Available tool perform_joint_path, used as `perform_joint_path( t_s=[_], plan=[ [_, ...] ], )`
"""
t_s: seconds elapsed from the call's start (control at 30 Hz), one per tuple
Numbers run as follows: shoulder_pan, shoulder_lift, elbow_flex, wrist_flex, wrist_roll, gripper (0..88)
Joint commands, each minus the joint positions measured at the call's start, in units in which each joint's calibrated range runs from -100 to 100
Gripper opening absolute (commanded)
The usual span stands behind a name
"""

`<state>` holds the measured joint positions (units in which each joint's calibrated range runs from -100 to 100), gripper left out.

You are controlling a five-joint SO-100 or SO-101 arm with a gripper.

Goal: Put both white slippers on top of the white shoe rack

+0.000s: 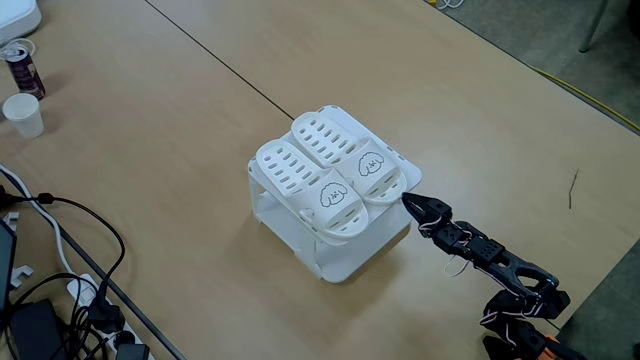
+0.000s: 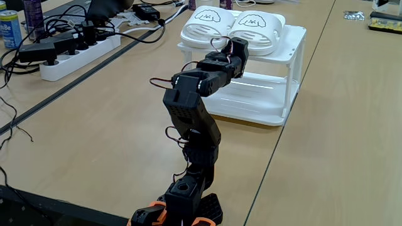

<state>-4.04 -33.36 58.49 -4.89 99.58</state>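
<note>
Both white slippers lie side by side on the flat top of the white shoe rack (image 1: 350,262), puppy-face straps towards the arm. In a fixed view one slipper (image 1: 305,188) is nearer the camera and the other slipper (image 1: 340,150) sits behind it. From behind the arm the pair appears as a left slipper (image 2: 204,26) and a right slipper (image 2: 256,28) on the rack (image 2: 293,69). My black gripper (image 1: 408,203) looks shut and holds nothing. Its tip is just off the rack's top edge, close to the toe of the farther slipper. The gripper (image 2: 234,44) points at the slippers from the front.
A paper cup (image 1: 22,114) and a drink can (image 1: 22,68) stand at the table's far left. Cables and a power strip (image 2: 75,55) crowd the left side, with a blue can (image 2: 9,28) beside them. A dark seam crosses the tabletop behind the rack.
</note>
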Motion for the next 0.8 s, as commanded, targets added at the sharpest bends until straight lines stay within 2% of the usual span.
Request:
perform_joint_path(
  t_s=[0.0,0.2,0.77],
  plan=[
    [-0.1,-0.8,-4.2,-0.3,0.4,0.7],
    [0.2,-6.0,-3.0,-0.3,0.4,0.7],
    [0.3,-45.6,30.0,-3.6,0.4,0.7]
  ],
)
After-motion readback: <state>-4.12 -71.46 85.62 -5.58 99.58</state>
